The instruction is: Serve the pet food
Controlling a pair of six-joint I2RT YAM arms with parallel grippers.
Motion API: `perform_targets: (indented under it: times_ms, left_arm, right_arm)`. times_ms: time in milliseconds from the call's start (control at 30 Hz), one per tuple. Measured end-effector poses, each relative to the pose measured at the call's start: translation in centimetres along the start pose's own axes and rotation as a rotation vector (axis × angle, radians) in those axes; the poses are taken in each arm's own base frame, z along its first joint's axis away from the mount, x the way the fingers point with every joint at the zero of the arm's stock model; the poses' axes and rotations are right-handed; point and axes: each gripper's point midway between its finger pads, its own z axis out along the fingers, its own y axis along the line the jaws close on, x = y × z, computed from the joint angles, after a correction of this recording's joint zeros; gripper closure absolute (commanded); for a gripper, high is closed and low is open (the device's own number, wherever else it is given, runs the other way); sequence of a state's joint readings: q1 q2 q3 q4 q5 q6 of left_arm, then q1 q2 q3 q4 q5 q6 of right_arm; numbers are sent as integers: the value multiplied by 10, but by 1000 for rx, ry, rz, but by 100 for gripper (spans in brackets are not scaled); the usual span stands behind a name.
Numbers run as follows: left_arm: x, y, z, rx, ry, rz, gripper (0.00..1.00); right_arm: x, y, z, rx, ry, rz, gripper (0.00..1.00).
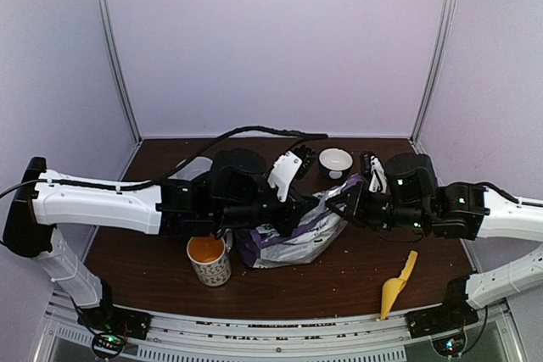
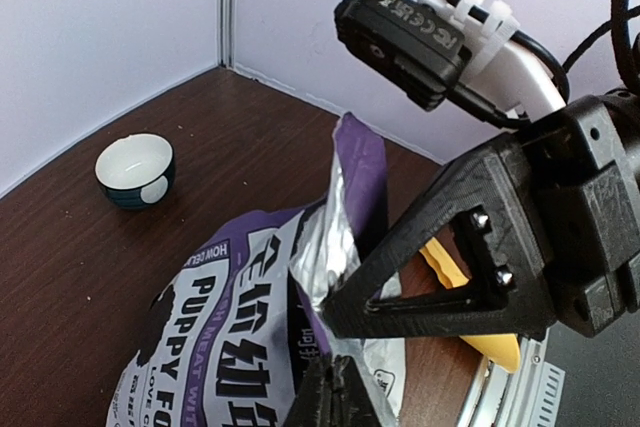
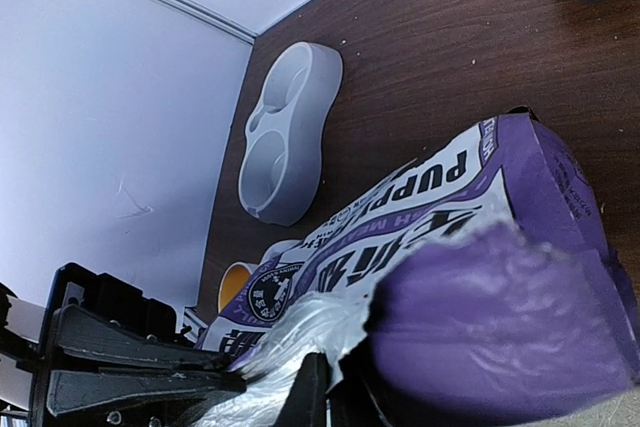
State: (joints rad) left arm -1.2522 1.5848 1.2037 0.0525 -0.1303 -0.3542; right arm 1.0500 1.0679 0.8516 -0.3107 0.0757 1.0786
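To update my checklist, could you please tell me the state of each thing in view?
Left gripper: shut on food bag.
Right gripper: shut on food bag.
Food bag: upright, top edge pinched from both sides.
Mug: upright.
Small bowl: upright, empty.
Feeding dish: both wells empty.
Scoop: lying flat, untouched.

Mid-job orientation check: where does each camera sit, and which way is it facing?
Top external: fixed above and behind the bases, looking down on the table; both arms meet over the purple bag.
Left wrist: on the left arm, facing across the bag at the right jaws; own fingertips at bottom.
Right wrist: on the right arm, facing back toward the left jaws; own fingertips at bottom.
Shared: wrist views both show the bag.
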Motion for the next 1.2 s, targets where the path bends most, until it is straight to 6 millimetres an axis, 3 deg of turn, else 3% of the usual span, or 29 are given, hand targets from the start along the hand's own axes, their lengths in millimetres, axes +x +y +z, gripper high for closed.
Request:
perform_targets:
  times_ms: [533, 733, 800, 933, 1000, 1133, 1200]
  left_arm:
    - [-2, 5, -3, -42, -16, 13, 100]
    - [-8, 6, -8, -41, -30, -39, 100]
    - [-23, 6, -17, -35, -67, -70, 100]
    - [-44, 11, -37, -36, -113, -120, 100]
    - [-43, 13, -37, -26, -106, -142, 100]
    - [-39, 5, -34, 45, -80, -190, 100]
    - [-37, 0, -31, 83, -70, -214, 100]
  right_arm:
    - [-1, -7, 1, 11, -32, 2, 100]
    - [-1, -15, -8, 11, -45, 10, 100]
    - [1, -39, -10, 91, -54, 2, 100]
    - [27, -123, -8, 374, 6, -45, 100]
    - [34, -139, -14, 429, 34, -63, 99]
    - [21, -112, -26, 300, -12, -37, 55]
    - [12, -91, -34, 198, -40, -7, 43]
